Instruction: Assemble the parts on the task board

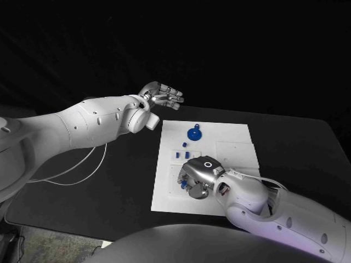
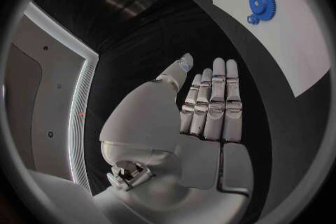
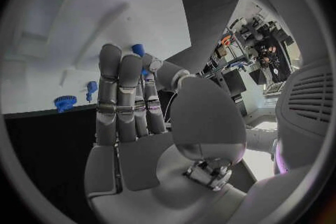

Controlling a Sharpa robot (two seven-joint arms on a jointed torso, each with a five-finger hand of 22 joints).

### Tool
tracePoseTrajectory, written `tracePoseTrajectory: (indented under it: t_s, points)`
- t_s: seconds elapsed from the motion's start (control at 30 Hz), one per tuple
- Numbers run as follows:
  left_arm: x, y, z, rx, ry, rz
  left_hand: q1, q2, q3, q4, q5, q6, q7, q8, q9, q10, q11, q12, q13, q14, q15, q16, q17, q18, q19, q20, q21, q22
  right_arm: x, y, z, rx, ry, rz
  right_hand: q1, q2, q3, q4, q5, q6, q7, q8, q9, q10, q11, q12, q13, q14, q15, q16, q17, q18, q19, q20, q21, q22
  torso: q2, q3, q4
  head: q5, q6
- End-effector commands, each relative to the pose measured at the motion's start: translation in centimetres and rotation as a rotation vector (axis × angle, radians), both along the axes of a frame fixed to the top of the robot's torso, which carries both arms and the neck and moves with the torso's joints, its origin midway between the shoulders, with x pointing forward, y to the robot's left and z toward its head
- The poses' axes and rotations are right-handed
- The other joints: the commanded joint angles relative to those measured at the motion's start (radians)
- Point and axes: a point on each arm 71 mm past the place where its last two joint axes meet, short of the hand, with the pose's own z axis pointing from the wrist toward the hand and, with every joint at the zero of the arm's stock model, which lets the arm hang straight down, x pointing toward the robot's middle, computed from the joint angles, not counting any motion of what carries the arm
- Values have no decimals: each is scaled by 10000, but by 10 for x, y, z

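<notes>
Blue gear [image 1: 193, 133] flat on task board [image 1: 232, 133]

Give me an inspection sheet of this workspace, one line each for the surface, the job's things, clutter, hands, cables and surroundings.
Surface: black table, white task board in its middle.
Job's things: blue gear lies on the board's far part; small blue parts stand nearer the middle.
Clutter: nothing seen.
Hands: left hand hovers off the board beyond its far left corner, fingers straight, holding nothing; right hand is over the board's near part; whether it grips a part, cannot tell.
Cables: white cable loops on the table under the left arm.
Surroundings: dark backdrop.
</notes>
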Motion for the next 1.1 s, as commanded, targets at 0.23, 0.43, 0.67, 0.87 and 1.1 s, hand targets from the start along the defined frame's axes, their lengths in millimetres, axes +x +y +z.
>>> tracePoseTrajectory:
  t_s: [0.23,0.43,0.67,0.87,1.1]
  points:
    - [0,-3,0,-78,10,-193,-86,30,-34,26,-26,-45,-1,-30,-14,-63,-30,41,12,-30,7,53,1,-139,-20,37,-15,-9,-7,-1,-15,-39,590,96,-418,-477,-1190,270,790,-1006,152,33,-414,-1489,175,23,-68,-40,329,22,-63,303,101,299,-260,-147,-6,-6,-4,-9,0]
    - [-1,-2,0,-75,29,-196,-86,30,-34,26,-26,-45,-1,-30,-14,-63,-30,41,12,-30,7,53,1,-139,-20,37,-15,-9,-6,-2,-15,167,560,6,-238,-509,-1661,329,827,-1092,149,28,-417,-1654,221,14,-73,-53,363,69,-163,370,260,361,-493,-388,-1,2,-4,-13,0]
    - [-1,-1,0,-67,41,-184,-84,40,-51,35,-50,-71,0,-32,-16,-67,-28,41,12,-40,11,54,2,-140,-16,41,-14,-56,-7,-4,-13,421,477,-87,-224,-583,-1790,335,853,-1141,156,28,-421,-1773,251,18,-71,-78,353,76,-210,383,282,353,-554,-449,3,5,-8,-29,0]
    - [-1,0,0,-59,51,-170,-84,40,-51,35,-50,-71,0,-32,-16,-67,-28,41,12,-40,11,54,2,-140,-16,41,-14,-56,-7,-6,-7,1237,212,-303,-26,-695,-2333,375,822,-1418,77,26,-436,-2360,391,36,-69,-110,434,40,-297,453,297,417,-657,-579,-3,6,-10,-77,0]
    - [-1,1,0,-50,58,-155,-84,40,-51,35,-50,-71,0,-32,-16,-67,-28,41,12,-40,11,54,2,-140,-16,41,-14,-56,-7,-10,2,2192,46,-595,468,-861,-3187,831,659,-2049,-32,29,-450,-2933,514,76,-68,-173,522,-22,-480,575,325,525,-884,-896,-4,2,-12,-157,0]
